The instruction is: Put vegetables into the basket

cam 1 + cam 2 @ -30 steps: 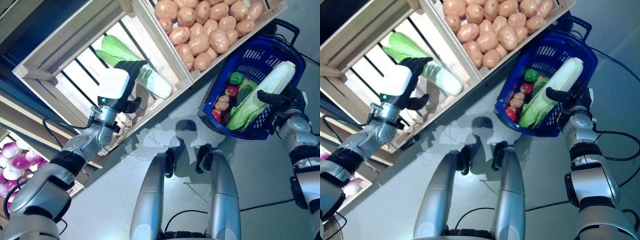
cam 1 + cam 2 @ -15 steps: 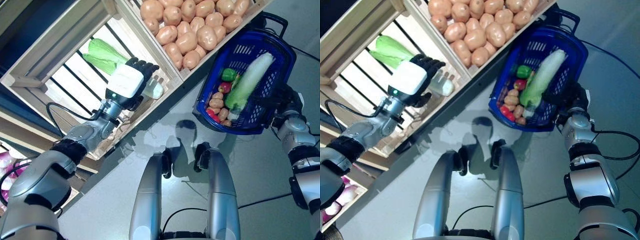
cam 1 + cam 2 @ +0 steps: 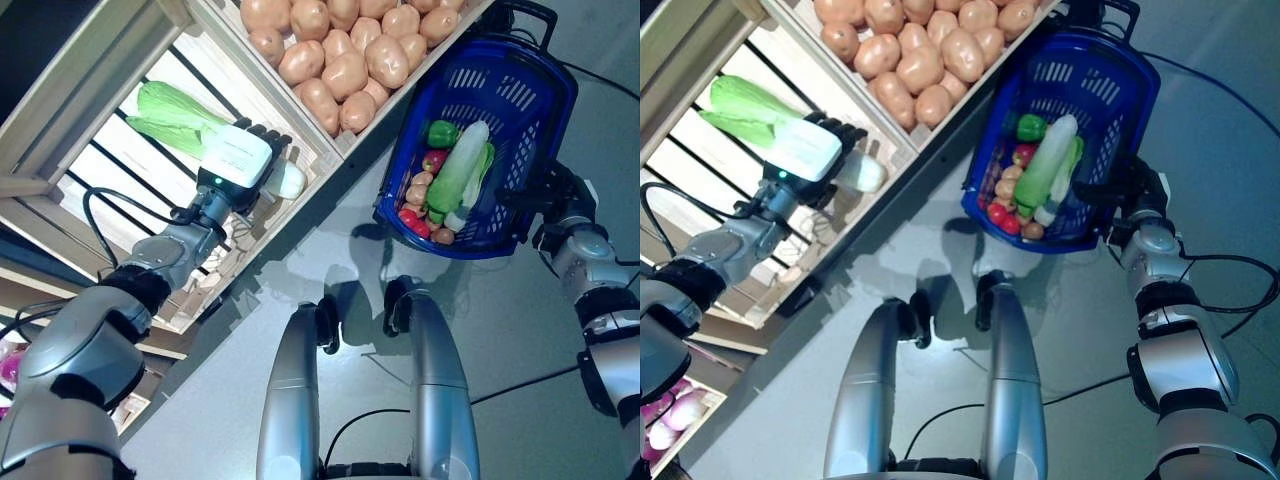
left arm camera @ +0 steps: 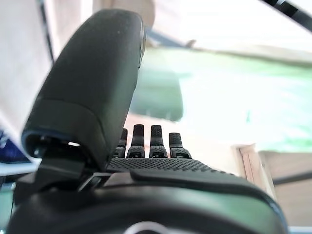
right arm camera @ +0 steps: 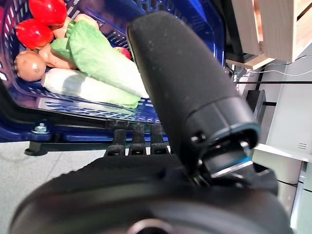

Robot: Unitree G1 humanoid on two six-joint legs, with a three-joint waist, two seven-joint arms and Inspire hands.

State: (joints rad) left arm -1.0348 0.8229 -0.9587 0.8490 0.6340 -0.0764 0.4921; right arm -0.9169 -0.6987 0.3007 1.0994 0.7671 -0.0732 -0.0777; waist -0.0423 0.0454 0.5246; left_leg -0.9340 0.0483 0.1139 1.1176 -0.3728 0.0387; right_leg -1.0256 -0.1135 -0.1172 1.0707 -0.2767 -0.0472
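the blue basket [image 3: 520, 95] hangs at the robot's right, and the right hand [image 3: 545, 190] is at its rim with its fingers open, as the right wrist view shows [image 5: 136, 141]. inside the basket lie two long pale-green cabbages [image 3: 458, 172], a green pepper [image 3: 441, 133], red vegetables [image 3: 410, 218] and a few potatoes [image 3: 418, 190]. the left hand [image 3: 240, 160] reaches into the slatted wooden crate [image 3: 120, 90] and lies over a third cabbage [image 3: 170, 108] there; that cabbage's white stalk end [image 3: 290, 180] sticks out just past the fingers. in the left wrist view the fingers [image 4: 146, 141] look fairly straight against the cabbage, so i cannot tell whether they grip it. beside it, another crate [image 3: 330, 140] is full of potatoes [image 3: 345, 60]
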